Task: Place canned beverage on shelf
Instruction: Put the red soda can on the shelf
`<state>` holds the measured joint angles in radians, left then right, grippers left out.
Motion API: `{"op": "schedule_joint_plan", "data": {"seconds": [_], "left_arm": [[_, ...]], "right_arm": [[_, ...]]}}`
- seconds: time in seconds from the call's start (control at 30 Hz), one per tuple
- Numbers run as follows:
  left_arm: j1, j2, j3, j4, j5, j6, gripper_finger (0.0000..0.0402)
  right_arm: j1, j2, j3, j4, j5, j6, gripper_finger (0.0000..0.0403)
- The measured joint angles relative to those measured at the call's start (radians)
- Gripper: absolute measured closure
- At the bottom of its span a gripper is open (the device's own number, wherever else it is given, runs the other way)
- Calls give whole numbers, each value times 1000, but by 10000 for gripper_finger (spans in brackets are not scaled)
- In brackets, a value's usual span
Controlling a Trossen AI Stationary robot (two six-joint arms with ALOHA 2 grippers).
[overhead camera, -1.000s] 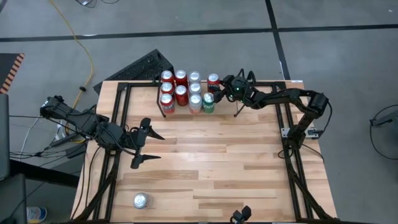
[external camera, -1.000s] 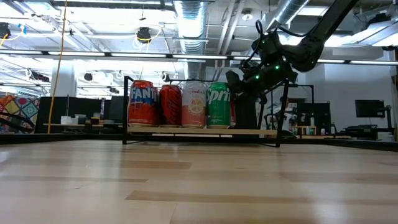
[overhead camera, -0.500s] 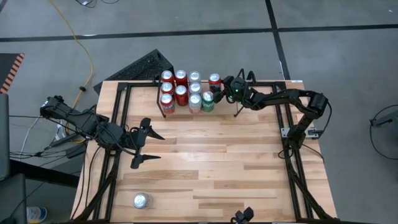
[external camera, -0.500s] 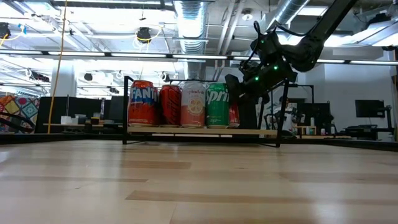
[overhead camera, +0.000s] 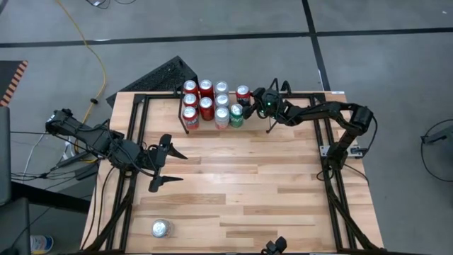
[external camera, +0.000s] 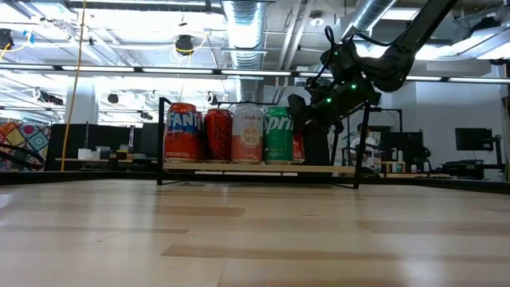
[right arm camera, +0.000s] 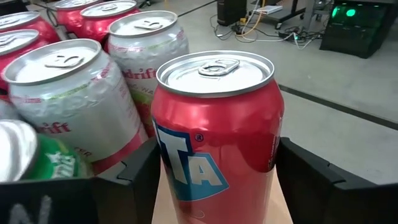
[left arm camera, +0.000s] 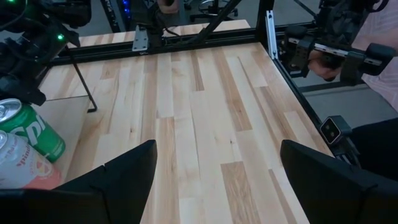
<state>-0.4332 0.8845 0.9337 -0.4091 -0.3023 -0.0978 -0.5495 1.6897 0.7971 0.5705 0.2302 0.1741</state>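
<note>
At the far edge of a wooden table (overhead camera: 241,177), a low black wire shelf (overhead camera: 185,122) carries a cluster of upright drink cans, and the right gripper (overhead camera: 252,97) sits at the shelf's right end with its two fingers either side of a red can (right arm camera: 217,134) standing on the shelf. Its jaws are part open around that can, with no clear gap visible on either side. The left gripper (overhead camera: 166,163) hovers with jaws spread wide near the table's left edge, holding nothing, and one silver-topped can (overhead camera: 161,228) stands alone near the table's near-left corner.
</note>
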Motion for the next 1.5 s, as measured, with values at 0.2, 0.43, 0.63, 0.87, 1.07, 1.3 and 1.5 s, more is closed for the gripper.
{"op": "schedule_joint_plan", "data": {"seconds": [0.2,0.43,0.63,0.87,1.07,1.3,1.5], "left_arm": [[0,0,0,0,0,0,76],[0,0,0,0,0,0,76],[0,0,0,0,0,0,76],[0,0,0,-3,0,-7,76],[0,0,0,-4,2,-21,76],[0,0,0,-4,8,-39,76],[0,0,0,-3,7,-42,76]], "right_arm": [[0,0,0,-2,-6,-2,114],[0,0,0,2,2,-1,78],[0,-2,0,17,2,1,76],[7,-2,41,16,3,-27,80],[12,-2,112,-24,3,-73,80],[13,-17,237,-252,3,-142,81],[22,-95,326,-442,13,-241,87]]}}
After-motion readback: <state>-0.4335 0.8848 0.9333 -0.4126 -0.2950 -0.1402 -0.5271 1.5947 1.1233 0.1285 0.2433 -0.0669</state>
